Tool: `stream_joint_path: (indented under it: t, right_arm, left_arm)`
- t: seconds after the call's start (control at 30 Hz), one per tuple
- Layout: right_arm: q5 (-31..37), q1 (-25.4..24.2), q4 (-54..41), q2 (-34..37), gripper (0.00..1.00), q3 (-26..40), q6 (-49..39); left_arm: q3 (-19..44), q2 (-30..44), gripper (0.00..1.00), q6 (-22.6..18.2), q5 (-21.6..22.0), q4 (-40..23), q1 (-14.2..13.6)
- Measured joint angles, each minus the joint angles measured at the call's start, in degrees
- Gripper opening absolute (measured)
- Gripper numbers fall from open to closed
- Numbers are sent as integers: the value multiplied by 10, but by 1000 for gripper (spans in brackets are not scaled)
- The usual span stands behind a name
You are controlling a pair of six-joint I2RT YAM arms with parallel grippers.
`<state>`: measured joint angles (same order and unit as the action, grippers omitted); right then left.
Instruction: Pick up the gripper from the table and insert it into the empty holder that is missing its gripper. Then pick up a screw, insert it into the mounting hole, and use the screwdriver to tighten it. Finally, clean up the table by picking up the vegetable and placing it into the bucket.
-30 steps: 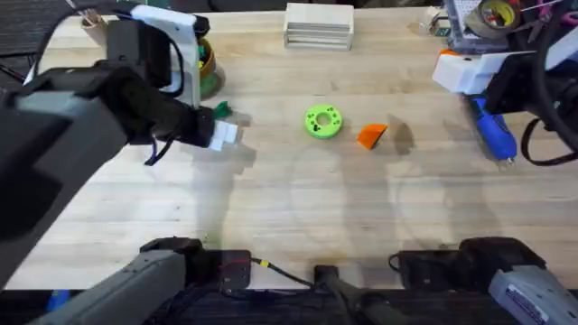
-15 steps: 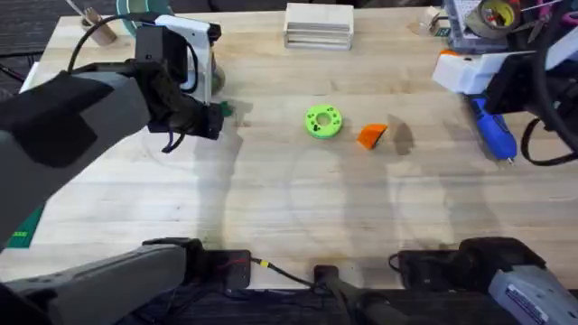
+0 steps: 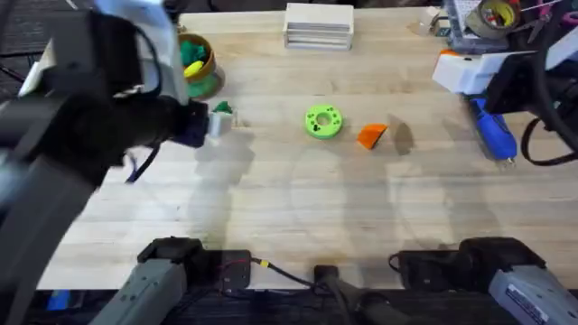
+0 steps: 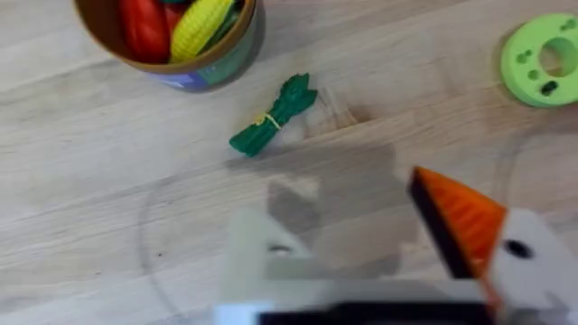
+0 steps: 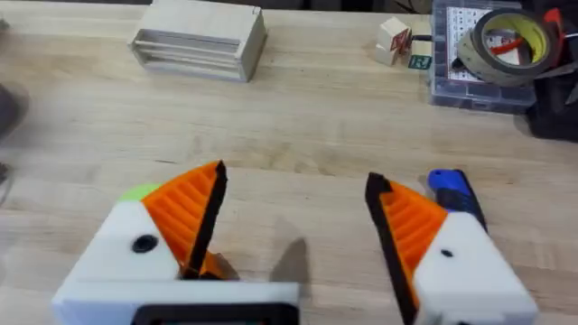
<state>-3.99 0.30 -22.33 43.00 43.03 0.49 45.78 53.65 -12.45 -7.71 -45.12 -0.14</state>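
Far left: left claw (image 4: 361, 262) raised over the counter (image 3: 298, 208), spread wide and empty, one white holder (image 4: 262, 262) bare of any pad, the other bearing an orange finger (image 4: 456, 221). Beside it, vegetable (image 4: 272, 115) flat on the wood, just clear of the bucket (image 4: 172, 45) with toy food inside. Mid-counter: green disc (image 3: 322, 121), then loose orange gripper (image 3: 371, 135), near but apart. Far right: right claw (image 5: 293, 226) spread, holding nothing, blue screwdriver (image 3: 492, 131) beneath.

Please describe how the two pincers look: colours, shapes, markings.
The right pincer has white angular mounts with black screw holes and two orange ribbed wedge fingers edged black. The left pincer has the same white mounts, but one orange finger.
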Motion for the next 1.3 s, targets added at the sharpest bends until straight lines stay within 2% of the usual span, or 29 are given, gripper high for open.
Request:
stream_joint_path:
  t: [0.1, 0.17, 0.2, 0.37, 0.4, 0.47, 0.5, 0.67, 0.7, 0.77, 1.07, 1.3]
  right_arm:
    - [0, 0, 0, 0, 991, 0, 0]
    - [0, 0, 0, 0, 991, 0, 0]
    - [0, 0, 0, 0, 991, 0, 0]
    - [0, 0, 0, 0, 992, 0, 0]
    - [0, 0, 0, 0, 992, 0, 0]
    - [0, 0, 0, 0, 991, 0, 0]
    - [0, 0, 0, 0, 991, 0, 0]
    - [0, 0, 0, 0, 991, 0, 0]
    - [0, 0, 0, 0, 991, 0, 0]
    - [0, 0, 0, 0, 991, 0, 0]
    - [0, 0, 0, 0, 991, 0, 0]
    - [0, 0, 0, 0, 991, 0, 0]
  left_arm:
    - [0, -73, 950, 6, -1, -23, 0]
    - [0, -116, 992, 11, -2, -28, 0]
    - [0, -137, 935, 19, -2, -30, 0]
    - [0, -218, 152, 44, -2, -35, 0]
    - [0, -230, 42, 49, -2, -35, 0]
    - [0, -251, 12, 67, -2, -36, 0]
    - [0, -262, 80, 74, -3, -35, 0]
    - [0, -300, 859, 104, -2, -36, 0]
    - [0, -302, 953, 110, -3, -36, 0]
    - [0, -305, 990, 114, -2, -39, 0]
    - [0, -304, 993, 118, -2, -54, 0]
    - [0, -305, 992, 121, -2, -5, 0]
